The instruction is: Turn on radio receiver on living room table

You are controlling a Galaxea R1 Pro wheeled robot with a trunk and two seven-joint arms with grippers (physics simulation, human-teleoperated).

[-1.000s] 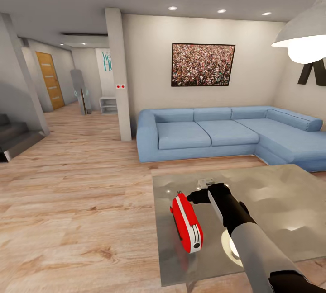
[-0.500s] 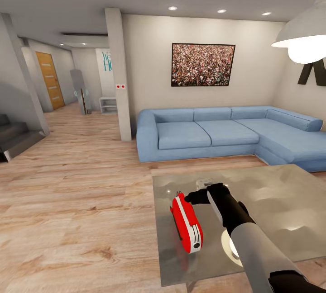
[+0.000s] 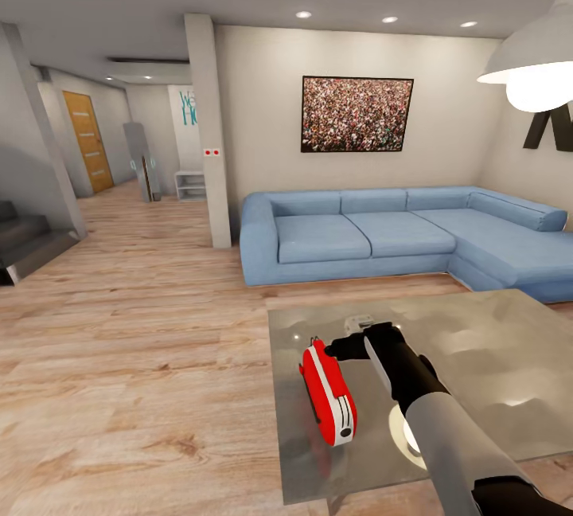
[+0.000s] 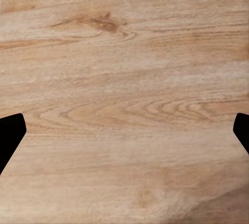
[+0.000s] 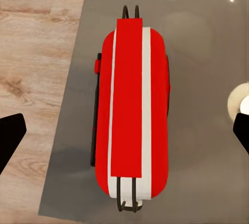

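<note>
The red radio receiver with white edge trim stands on its edge near the left end of the glossy grey table. My right gripper hangs just over the radio's far end, to its right. In the right wrist view the radio lies straight below on the table, and the right gripper is open, with its dark fingertips wide apart. Its dial face is turned out of sight. My left gripper is open over bare wood floor.
A blue L-shaped sofa runs behind and to the right of the table. The framed crowd picture hangs above the sofa. A white pendant lamp hangs at the upper right. A pillar and stairs stand to the left across the wood floor.
My right gripper has crept slightly left toward the radio's far end. The radio and the camera have not moved.
</note>
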